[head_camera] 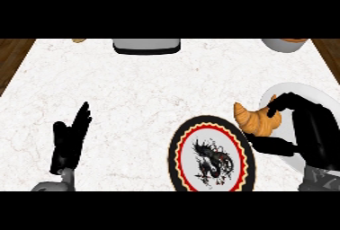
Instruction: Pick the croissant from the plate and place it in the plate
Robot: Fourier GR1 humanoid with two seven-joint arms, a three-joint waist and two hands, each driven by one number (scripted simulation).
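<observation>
Right hand (306,130) of mine is curled round the croissant (256,119), fingers over its top, thumb reaching in beneath it, so the pastry is pinched between them. And the croissant sits at the left edge of the plain white plate (292,90), one pointed tip sticking up and out past that rim toward the patterned plate (211,155). Whether it is lifted clear of the white plate or touching it, I cannot tell from this steep angle.

That patterned plate is my landmark: black rim, a yellow scalloped band, a red ring, and a dark dragon-like figure on white in the middle. It lies just left of the white plate and nearer to me, its right rim close under my thumb. The croissant hangs just off its upper right edge, not over its centre.

Over on the far left of the patterned plate, well apart from it, my left hand (69,143) rests with straight fingers pointing up, holding nothing, low on the white marble counter (133,90).

Far beyond the patterned plate, at the back edge of the counter, a grey and black appliance-like object (147,46) shows partly. To its right, in the far corner, a white bowl (285,45) holds something orange-brown. A small tan scrap (79,40) peeks in at the far left.
</observation>
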